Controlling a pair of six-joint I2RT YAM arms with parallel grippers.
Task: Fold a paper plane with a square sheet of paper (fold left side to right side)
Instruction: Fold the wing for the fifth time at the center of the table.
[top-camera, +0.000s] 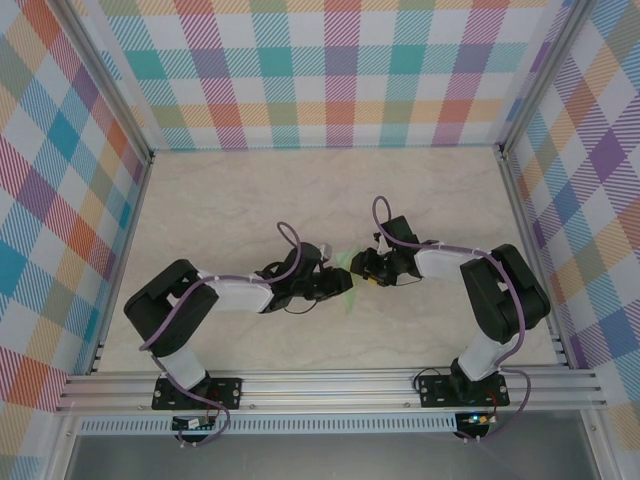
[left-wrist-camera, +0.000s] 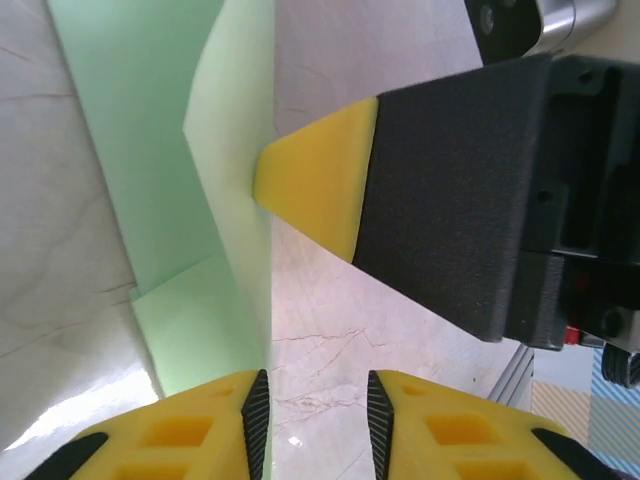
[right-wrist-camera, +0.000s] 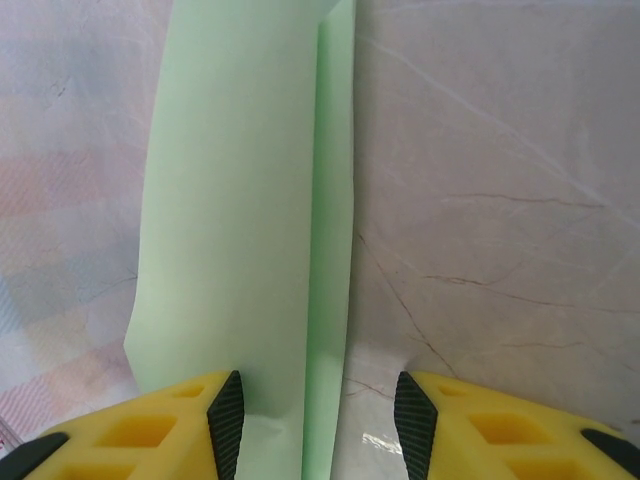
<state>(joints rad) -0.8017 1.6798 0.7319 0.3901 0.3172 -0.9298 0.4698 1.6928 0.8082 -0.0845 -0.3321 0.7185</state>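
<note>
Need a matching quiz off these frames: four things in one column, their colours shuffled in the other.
Things:
1. sheet of paper
2. table
3. walls
4. right gripper fingers

Colours:
A. yellow with black pads
B. multicolour plaid
C. pale green
D. beige marble pattern

Pairs: 1-C, 2-D, 3-B, 4-A

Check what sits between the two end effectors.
Folded green paper, in the top view, between left end effector and right end effector. Left wrist view: right fingertip touches its raised flap.
</note>
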